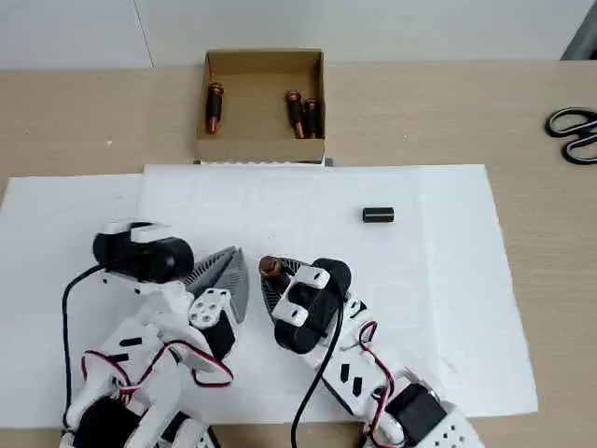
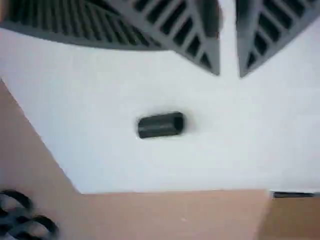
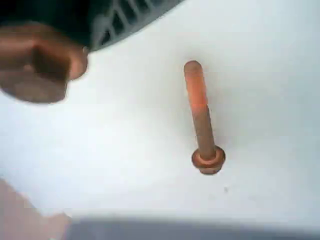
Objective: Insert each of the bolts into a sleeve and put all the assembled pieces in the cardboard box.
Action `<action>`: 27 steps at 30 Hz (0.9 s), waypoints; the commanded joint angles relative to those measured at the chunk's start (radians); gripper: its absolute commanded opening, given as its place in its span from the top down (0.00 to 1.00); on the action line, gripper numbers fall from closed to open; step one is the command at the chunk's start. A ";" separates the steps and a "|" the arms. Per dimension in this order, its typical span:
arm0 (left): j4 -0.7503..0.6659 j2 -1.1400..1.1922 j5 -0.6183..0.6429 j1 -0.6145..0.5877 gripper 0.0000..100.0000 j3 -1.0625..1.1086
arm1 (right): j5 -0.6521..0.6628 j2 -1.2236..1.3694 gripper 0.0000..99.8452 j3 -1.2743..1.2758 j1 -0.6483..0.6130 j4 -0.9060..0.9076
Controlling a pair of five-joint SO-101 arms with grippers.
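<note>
Copper bolt (image 1: pixel 271 268) in right gripper (image 1: pixel 268 280)

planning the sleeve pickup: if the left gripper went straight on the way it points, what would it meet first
Probably the bare white paper, not the black sleeve: in the left wrist view the line of the left gripper passes beside the sleeve. Depth is unclear, so take this as a guess.

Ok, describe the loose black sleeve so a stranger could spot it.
Find the cardboard box, then the white paper in front of it. The sleeve lies alone there: a short cylinder on its side, all black, unlike the copper-ended pieces in the box.
</note>
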 commanded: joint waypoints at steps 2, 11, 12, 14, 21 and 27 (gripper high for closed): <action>-0.002 -0.002 -0.031 -0.120 0.99 0.025 | 0.002 -0.005 1.00 -0.029 0.051 -0.019; -0.054 -0.006 -0.140 -0.269 0.99 0.275 | -0.110 -0.005 1.00 0.057 0.288 -0.022; -0.075 -0.006 -0.150 -0.278 0.99 0.297 | -0.110 -0.004 1.00 0.055 0.303 -0.021; -0.114 -0.006 -0.166 -0.296 0.99 0.332 | -0.110 -0.004 1.00 0.048 0.343 -0.019; -0.143 -0.008 -0.172 -0.307 0.99 0.430 | -0.112 -0.002 1.00 -0.014 0.417 -0.018; -0.163 -0.008 -0.178 -0.307 0.99 0.475 | -0.120 0.140 1.00 -0.144 0.420 -0.038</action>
